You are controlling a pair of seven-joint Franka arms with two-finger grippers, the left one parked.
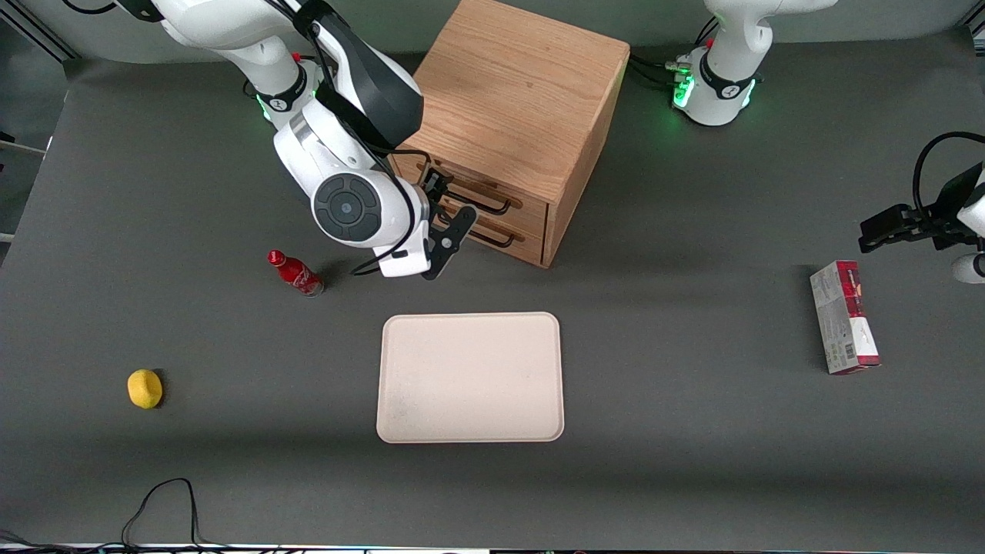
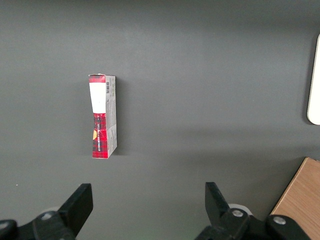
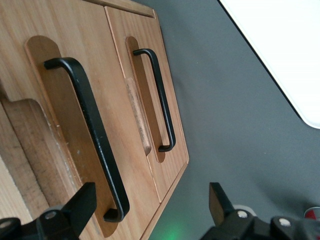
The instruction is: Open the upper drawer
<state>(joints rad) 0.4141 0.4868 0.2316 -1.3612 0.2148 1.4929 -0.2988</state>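
Oak-fronted, the upper drawer (image 1: 492, 201) sits closed in the cabinet (image 1: 515, 115) at upper centre of the front frame, above the lower drawer (image 1: 504, 235). Just in front of its black handle (image 3: 92, 135) hovers the gripper (image 3: 150, 210), fingers (image 3: 80, 202) spread and holding nothing.

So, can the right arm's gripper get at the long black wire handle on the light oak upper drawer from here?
Probably yes. The gripper hangs open in front of the cabinet, and nothing stands between it and the upper drawer's black wire handle; the matching lower handle sits close by.
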